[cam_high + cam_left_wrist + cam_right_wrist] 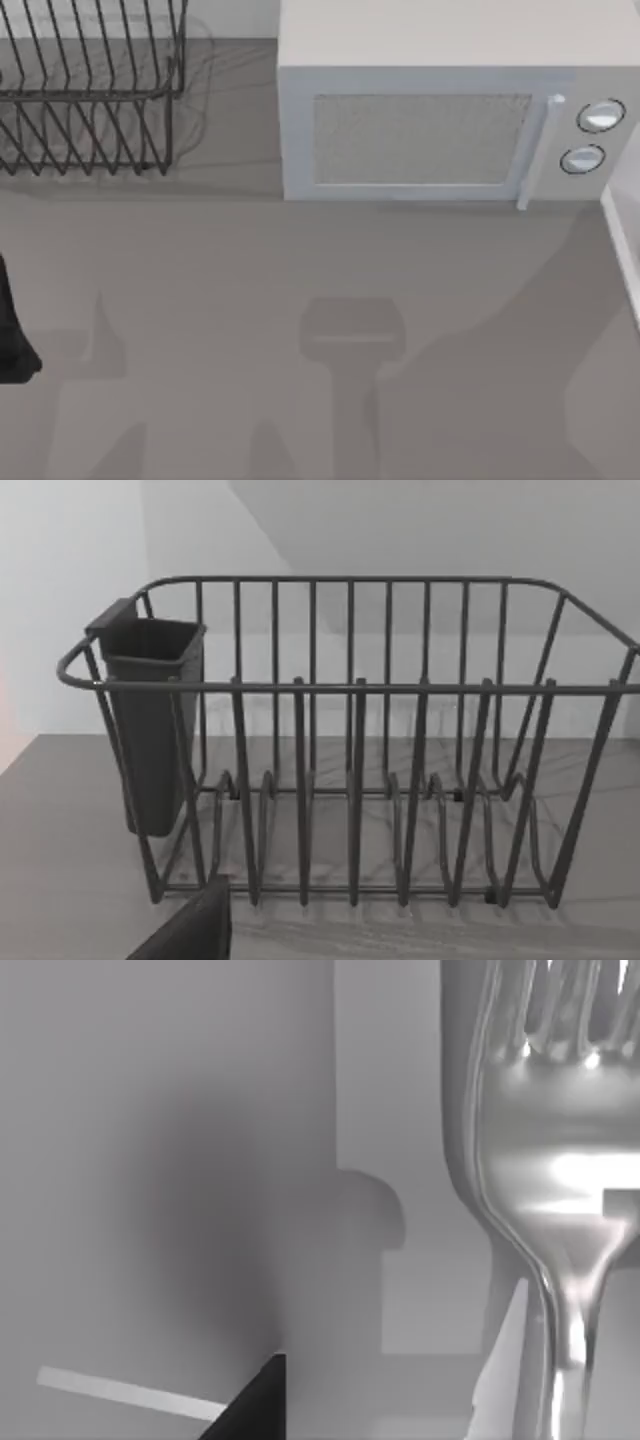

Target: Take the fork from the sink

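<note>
**Desk:** What do you have, far left first?

**Floor:** At your top view's left edge, mid-height, a black piece of the left arm [14, 340] pokes in. Whether its fingers are apart or together, you cannot tell. Upper left of the frame: one dark wire rack [90, 95] on the grey table [250, 270]. Your left wrist view faces that rack [350, 750] head-on, with one dark cup [150, 725] hung on its end wall and a black sliver of the left gripper [190, 930] at the lower edge.

**Desk:** And further right?

**Floor:** One white microwave [440, 110] fills the upper right, with two round knobs [600, 116] stacked beside its door handle.

**Desk:** The fork?

**Floor:** One fork [555, 1160], silvery, stands large in the right half of your right wrist view, tines at the top, neck running down to the lower edge. A dark wedge [250, 1405] and a pale one [500, 1370] lie left of the neck there. Whether the right jaws clamp it, you cannot tell.
</note>
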